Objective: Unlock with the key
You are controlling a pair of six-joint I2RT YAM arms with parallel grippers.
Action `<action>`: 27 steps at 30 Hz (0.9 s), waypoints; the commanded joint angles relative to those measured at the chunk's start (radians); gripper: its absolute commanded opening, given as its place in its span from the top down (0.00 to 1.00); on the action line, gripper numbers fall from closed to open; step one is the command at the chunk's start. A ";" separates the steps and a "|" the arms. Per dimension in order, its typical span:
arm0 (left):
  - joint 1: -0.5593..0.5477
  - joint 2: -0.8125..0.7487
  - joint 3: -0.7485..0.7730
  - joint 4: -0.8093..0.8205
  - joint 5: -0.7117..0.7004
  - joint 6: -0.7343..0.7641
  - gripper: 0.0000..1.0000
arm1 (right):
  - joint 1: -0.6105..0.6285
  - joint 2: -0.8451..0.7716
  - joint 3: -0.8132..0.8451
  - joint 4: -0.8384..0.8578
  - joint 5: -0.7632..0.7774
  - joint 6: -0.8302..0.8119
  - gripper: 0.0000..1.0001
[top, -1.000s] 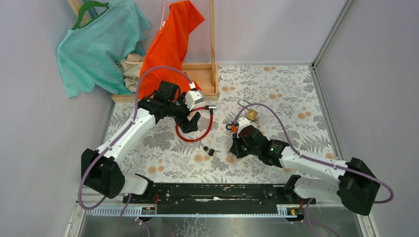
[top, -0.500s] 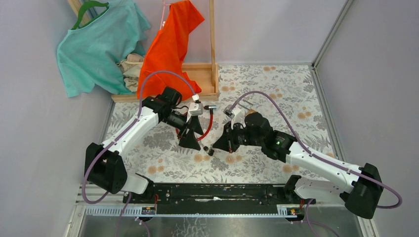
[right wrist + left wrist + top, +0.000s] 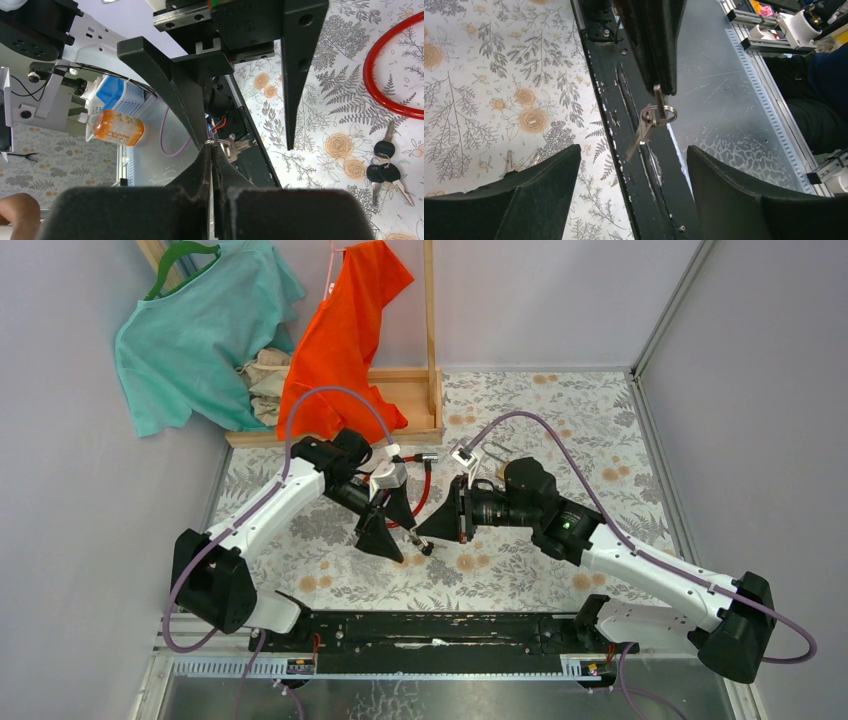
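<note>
Nearest the arm bases, just before the red cable lock [image 3: 427, 485] on the floral table [image 3: 560, 410], the left gripper [image 3: 407, 540] is spread wide. Facing it, the right gripper [image 3: 424, 533] pinches a ring of silver keys [image 3: 647, 122], dangling. Black-headed keys [image 3: 376, 172] lie on the table just short of the lock.

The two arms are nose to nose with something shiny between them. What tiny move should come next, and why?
Probably the left gripper should close on the small silver key on its ring. The key hangs from the shut fingers of the right gripper, right between the left's open fingers, touching neither.
</note>
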 commanded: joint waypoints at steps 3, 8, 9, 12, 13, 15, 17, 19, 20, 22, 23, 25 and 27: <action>-0.012 0.002 0.074 -0.101 0.080 0.090 0.33 | 0.006 -0.008 0.059 0.067 -0.012 0.030 1.00; -0.012 -0.007 0.097 -0.115 0.066 0.090 0.54 | 0.007 -0.018 0.053 0.061 0.035 0.024 1.00; -0.012 -0.012 0.097 -0.115 0.056 0.093 0.57 | 0.006 -0.023 0.047 0.066 0.050 0.026 1.00; -0.012 -0.025 0.092 -0.094 0.036 0.077 0.68 | 0.006 -0.039 0.028 0.084 0.076 0.037 1.00; -0.012 -0.030 0.090 -0.072 0.032 0.054 0.73 | 0.006 -0.042 0.025 0.086 0.080 0.040 1.00; -0.012 -0.041 0.082 -0.024 0.025 0.002 0.76 | 0.006 -0.044 0.020 0.087 0.085 0.044 1.00; -0.012 -0.058 0.071 0.007 0.024 -0.019 0.83 | 0.006 -0.050 0.016 0.089 0.091 0.050 1.00; -0.012 -0.079 0.059 0.082 0.005 -0.090 0.96 | 0.006 -0.057 0.011 0.089 0.098 0.053 1.00; -0.012 -0.092 0.049 0.132 -0.015 -0.150 1.00 | 0.007 -0.062 0.010 0.086 0.102 0.052 1.00; -0.012 -0.130 0.026 0.245 -0.061 -0.267 1.00 | 0.006 -0.066 0.012 0.075 0.105 0.053 1.00; -0.012 -0.145 0.024 0.268 -0.087 -0.288 1.00 | 0.006 -0.067 0.013 0.063 0.109 0.053 1.00; -0.015 -0.143 0.051 0.260 -0.168 -0.311 1.00 | 0.006 -0.074 0.015 0.037 0.130 0.054 0.85; -0.021 -0.149 0.083 0.239 -0.297 -0.301 1.00 | 0.005 -0.089 0.015 0.030 0.141 0.054 0.68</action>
